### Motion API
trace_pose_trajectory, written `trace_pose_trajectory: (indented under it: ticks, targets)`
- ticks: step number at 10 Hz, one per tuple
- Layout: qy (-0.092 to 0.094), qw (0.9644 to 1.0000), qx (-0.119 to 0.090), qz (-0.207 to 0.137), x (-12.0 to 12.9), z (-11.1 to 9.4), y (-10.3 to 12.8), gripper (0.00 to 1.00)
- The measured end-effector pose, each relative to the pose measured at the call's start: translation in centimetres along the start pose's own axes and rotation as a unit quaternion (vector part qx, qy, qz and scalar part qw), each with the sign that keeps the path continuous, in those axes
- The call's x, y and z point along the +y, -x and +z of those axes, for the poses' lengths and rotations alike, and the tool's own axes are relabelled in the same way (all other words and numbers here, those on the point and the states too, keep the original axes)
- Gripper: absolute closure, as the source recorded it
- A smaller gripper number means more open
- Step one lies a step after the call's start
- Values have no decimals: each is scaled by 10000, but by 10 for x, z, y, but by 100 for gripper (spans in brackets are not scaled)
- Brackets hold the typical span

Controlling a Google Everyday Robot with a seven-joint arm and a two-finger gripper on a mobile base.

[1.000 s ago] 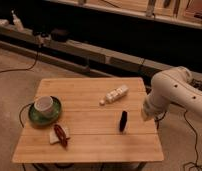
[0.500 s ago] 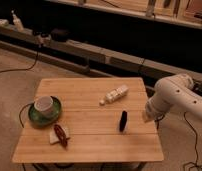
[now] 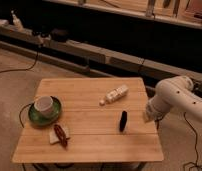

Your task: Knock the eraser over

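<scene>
The eraser (image 3: pixel 123 121) stands upright near the right edge of the surface (image 3: pixel 89 145), so the knock is not yet done. The gripper (image 3: pixel 150 118) hangs just beside that edge, apart from the eraser; whether it is open cannot be told.

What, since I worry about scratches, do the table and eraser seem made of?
The table: seemingly light wood, matte, plank seams showing. The eraser: dark, dull surface, possibly rubber; unclear. The gripper sits at the table's right edge, right of the eraser.
</scene>
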Motion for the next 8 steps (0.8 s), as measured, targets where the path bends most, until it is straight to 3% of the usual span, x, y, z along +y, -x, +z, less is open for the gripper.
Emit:
trace_pose_trajectory:
  ticks: [2, 4, 6, 8]
  targets:
    - [-6, 9999, -119, -56, 1, 19, 3, 100]
    - [-200, 9993, -135, -282, -4, 39, -2, 100]
    - [-479, 9969, 75, -623, -4, 47, -17, 100]
    - [-624, 9933, 445, -863, 7, 47, -32, 100]
